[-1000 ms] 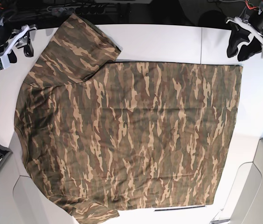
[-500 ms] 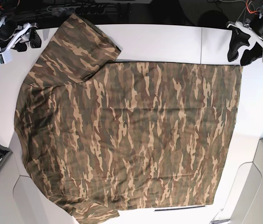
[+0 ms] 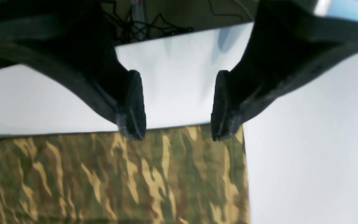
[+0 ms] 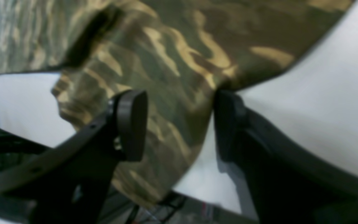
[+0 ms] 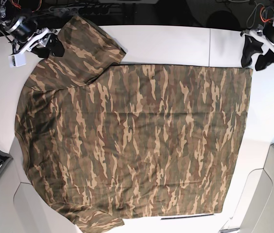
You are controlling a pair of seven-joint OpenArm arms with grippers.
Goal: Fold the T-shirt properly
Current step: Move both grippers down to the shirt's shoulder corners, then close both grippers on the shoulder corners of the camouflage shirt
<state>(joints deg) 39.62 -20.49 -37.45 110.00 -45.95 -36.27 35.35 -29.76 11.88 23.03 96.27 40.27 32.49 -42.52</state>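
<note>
The T-shirt (image 5: pixel 132 141) lies spread flat over the white bench (image 5: pixel 176 43), its body filling the middle and one sleeve reaching toward 11 o'clock. The left hand (image 3: pixel 177 107) hangs released above the shirt's corner at 2 o'clock, its fingers (image 3: pixel 132 105) apart with nothing between them. The right hand (image 4: pixel 179 124) is released too, straddling the sleeve's edge at 11 o'clock.
</note>
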